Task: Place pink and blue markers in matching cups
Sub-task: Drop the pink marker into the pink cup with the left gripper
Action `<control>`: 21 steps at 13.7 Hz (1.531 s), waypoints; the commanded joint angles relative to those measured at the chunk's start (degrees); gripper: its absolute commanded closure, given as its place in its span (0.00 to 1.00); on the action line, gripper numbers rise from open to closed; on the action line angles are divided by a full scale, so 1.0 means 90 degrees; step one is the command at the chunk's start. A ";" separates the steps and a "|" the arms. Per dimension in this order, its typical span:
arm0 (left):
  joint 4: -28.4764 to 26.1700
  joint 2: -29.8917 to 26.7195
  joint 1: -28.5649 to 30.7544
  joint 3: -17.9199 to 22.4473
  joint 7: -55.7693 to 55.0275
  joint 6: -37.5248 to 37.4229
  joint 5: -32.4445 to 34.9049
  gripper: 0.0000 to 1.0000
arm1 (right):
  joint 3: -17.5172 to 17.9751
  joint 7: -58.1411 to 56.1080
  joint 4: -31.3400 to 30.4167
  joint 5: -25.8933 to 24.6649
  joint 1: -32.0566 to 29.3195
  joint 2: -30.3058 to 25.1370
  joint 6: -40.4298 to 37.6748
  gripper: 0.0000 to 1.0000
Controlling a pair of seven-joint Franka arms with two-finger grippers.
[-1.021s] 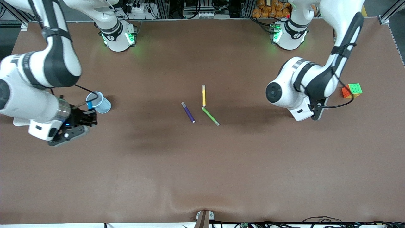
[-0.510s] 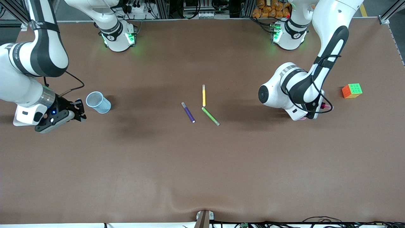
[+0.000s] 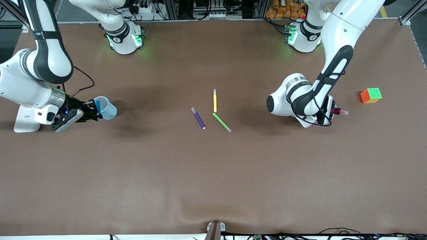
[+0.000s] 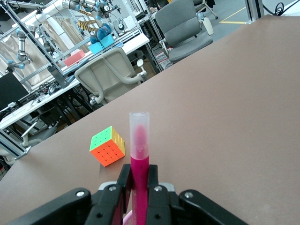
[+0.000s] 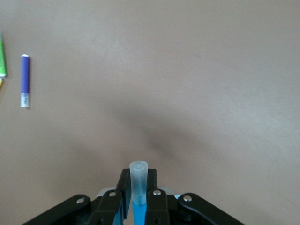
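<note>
I am pinching the pink marker (image 4: 139,154) in my left gripper (image 4: 139,186), both fingers pressed against its magenta barrel, its pale translucent cap pointing away from my wrist. In the front view my left gripper (image 3: 330,112) is hanging low over the table toward the left arm's end, and the pink marker (image 3: 341,112) is sticking out of it toward the Rubik's cube (image 3: 371,95). The cube (image 4: 108,146) is sitting apart from the marker, near that end's edge of the brown table (image 3: 213,173).

I am gripping the blue marker (image 5: 138,187) in my right gripper (image 5: 138,190), fingers pressed tight on its blue barrel, its greyish cap standing clear of the fingertips. In the front view my right gripper (image 3: 89,112) is sitting at the right arm's end of the table, holding the blue marker (image 3: 97,105) at the rim of the light blue cup (image 3: 106,107); the marker is still in the air, not in the cup.

The pink cup is hidden under my left wrist, if there at all.

Mid-table, three markers are lying flat: a purple marker (image 3: 198,118), a yellow marker (image 3: 215,100) and a green marker (image 3: 222,122), the yellow and green nearly touching end to end.
</note>
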 commanded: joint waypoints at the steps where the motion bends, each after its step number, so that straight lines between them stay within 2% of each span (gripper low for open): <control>1: 0.0260 0.0125 -0.0066 -0.0016 -0.0017 -0.0168 0.0034 1.00 | 0.0098 -0.0650 -0.0377 0.0385 -0.0284 -0.0170 0.0108 1.00; 2: 0.0260 0.0145 -0.0086 -0.0016 -0.0027 -0.0169 0.0034 0.91 | 0.0098 -0.0767 -0.0388 0.0404 -0.0323 -0.0112 0.0175 1.00; 4: 0.0289 0.0194 -0.0096 -0.0016 -0.0027 -0.0159 0.0014 0.60 | 0.0098 -0.1283 -0.0388 0.0598 -0.0469 0.0083 0.0244 1.00; 5: 0.0338 0.0204 -0.0096 -0.0016 -0.0027 -0.0168 0.0005 0.39 | 0.0098 -0.1605 -0.0388 0.0813 -0.0489 0.0132 0.0245 1.00; 6: 0.0338 0.0204 -0.0096 -0.0016 -0.0008 -0.0159 -0.0015 0.11 | 0.0098 -0.1888 -0.0436 0.0911 -0.0528 0.0191 0.0274 1.00; 7: 0.0338 0.0204 -0.0096 -0.0026 0.0060 -0.0159 -0.0025 0.00 | 0.0098 -0.2027 -0.0456 0.0951 -0.0615 0.0230 0.0371 1.00; 10: 0.0523 0.0175 -0.0096 -0.0113 0.0361 -0.0159 -0.0229 0.00 | 0.0098 -0.2329 -0.0466 0.1039 -0.0694 0.0318 0.0371 1.00; 13: 0.1663 -0.0078 -0.0037 -0.0250 0.2367 -0.0227 -0.1651 0.00 | 0.0098 -0.2964 -0.0466 0.1293 -0.0869 0.0513 0.0342 1.00; 16: 0.2397 -0.0362 0.0176 -0.0231 0.4361 -0.0315 -0.2920 0.00 | 0.0098 -0.3044 -0.0456 0.1332 -0.0967 0.0543 0.0041 1.00; 17: 0.2583 -0.0392 0.0332 -0.0231 0.4763 -0.0325 -0.3205 0.00 | 0.0098 -0.2976 -0.0447 0.1342 -0.0997 0.0543 -0.0077 0.84; 18: 0.2691 -0.0489 0.0430 -0.0241 0.5193 -0.0325 -0.3353 0.00 | 0.0098 -0.2946 -0.0389 0.1352 -0.1026 0.0543 -0.0232 0.42; 19: 0.2779 -0.0625 0.0528 -0.0250 0.5700 -0.0325 -0.3625 0.00 | 0.0098 -0.2927 -0.0311 0.1352 -0.1055 0.0543 -0.0437 0.31; 20: 0.2964 -0.0791 0.0645 -0.0241 0.6285 -0.0325 -0.4054 0.00 | 0.0098 -0.2878 -0.0271 0.1362 -0.1114 0.0543 -0.0671 0.00; 21: 0.3149 -0.0918 0.0830 -0.0241 0.6910 -0.0325 -0.4406 0.00 | 0.0098 -0.2762 -0.0193 0.1362 -0.1182 0.0543 -0.0828 0.00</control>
